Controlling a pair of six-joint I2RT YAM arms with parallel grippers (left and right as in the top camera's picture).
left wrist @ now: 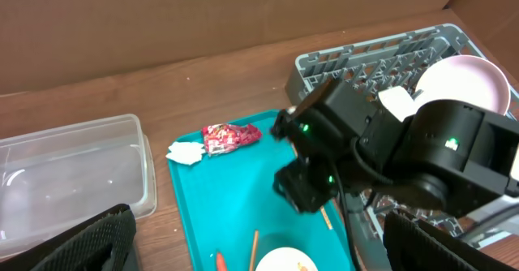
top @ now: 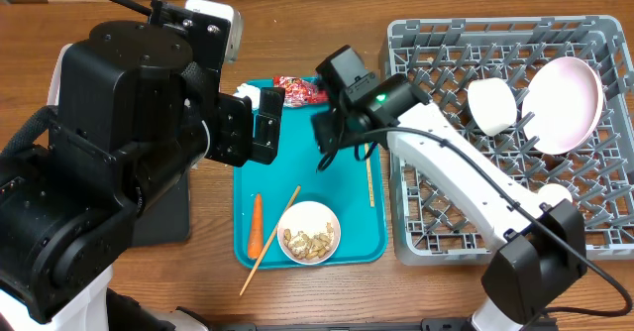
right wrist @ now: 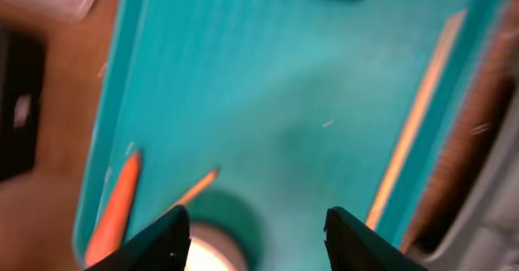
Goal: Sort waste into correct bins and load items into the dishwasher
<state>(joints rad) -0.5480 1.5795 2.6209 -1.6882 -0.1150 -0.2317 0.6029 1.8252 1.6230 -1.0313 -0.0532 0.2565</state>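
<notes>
Rack [top: 495,26] partly loaded, waste not sorted yet
Plate [top: 565,103] and bowl [top: 492,105] racked; wrapper [top: 297,91], tissue [top: 248,95], carrot [top: 256,224], nuts [top: 307,238], chopsticks [top: 263,254] on tray [top: 342,187]. Both arms' jaws spread, empty.

overhead view evenly lit, shadows faint. right wrist view smeared with blur, tray [right wrist: 268,101] and carrot [right wrist: 113,206] mushy. left wrist view sharp; plate [left wrist: 462,84] glares at two o'clock.

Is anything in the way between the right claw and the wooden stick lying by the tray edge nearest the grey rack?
Nothing visible. The right gripper hangs open over bare teal tray, and the chopstick lies alone by the rim with nothing on top of it.
</notes>
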